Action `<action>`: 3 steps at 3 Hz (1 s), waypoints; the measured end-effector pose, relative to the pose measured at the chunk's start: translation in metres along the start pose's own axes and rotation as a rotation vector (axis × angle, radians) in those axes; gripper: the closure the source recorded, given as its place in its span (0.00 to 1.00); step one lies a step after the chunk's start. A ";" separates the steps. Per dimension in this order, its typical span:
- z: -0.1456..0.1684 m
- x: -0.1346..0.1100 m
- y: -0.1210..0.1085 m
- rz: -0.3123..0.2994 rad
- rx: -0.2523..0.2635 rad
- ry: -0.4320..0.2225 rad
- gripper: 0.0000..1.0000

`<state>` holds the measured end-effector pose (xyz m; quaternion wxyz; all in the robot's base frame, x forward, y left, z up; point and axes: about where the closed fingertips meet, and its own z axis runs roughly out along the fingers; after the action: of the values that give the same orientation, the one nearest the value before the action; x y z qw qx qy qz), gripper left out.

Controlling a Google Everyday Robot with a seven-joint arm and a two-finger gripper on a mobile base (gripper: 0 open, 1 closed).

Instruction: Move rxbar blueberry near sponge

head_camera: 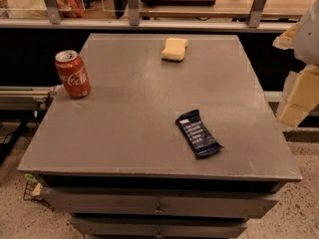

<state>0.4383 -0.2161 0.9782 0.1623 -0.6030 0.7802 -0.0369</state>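
The rxbar blueberry [198, 133], a flat dark navy wrapper with white text, lies on the grey table top [134, 118] near the front right. The sponge [175, 49], a pale yellow block, lies near the back edge, right of the middle. The two are well apart. My gripper [298, 96], with cream-coloured fingers, hangs at the right edge of the view, off the table's right side and above floor level, away from the bar.
A red Coca-Cola can [73, 74] stands upright at the table's left edge. A metal rail and shelving [149, 19] run behind the table. Drawers [158, 205] sit below the front edge. Speckled floor lies around the table.
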 end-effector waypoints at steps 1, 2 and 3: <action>0.000 0.000 0.000 0.000 0.000 0.000 0.00; 0.022 0.003 -0.005 0.073 -0.005 -0.028 0.00; 0.060 0.000 -0.013 0.206 -0.005 -0.067 0.00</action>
<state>0.4684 -0.2112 0.9248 0.1896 -0.5211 0.8322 0.0022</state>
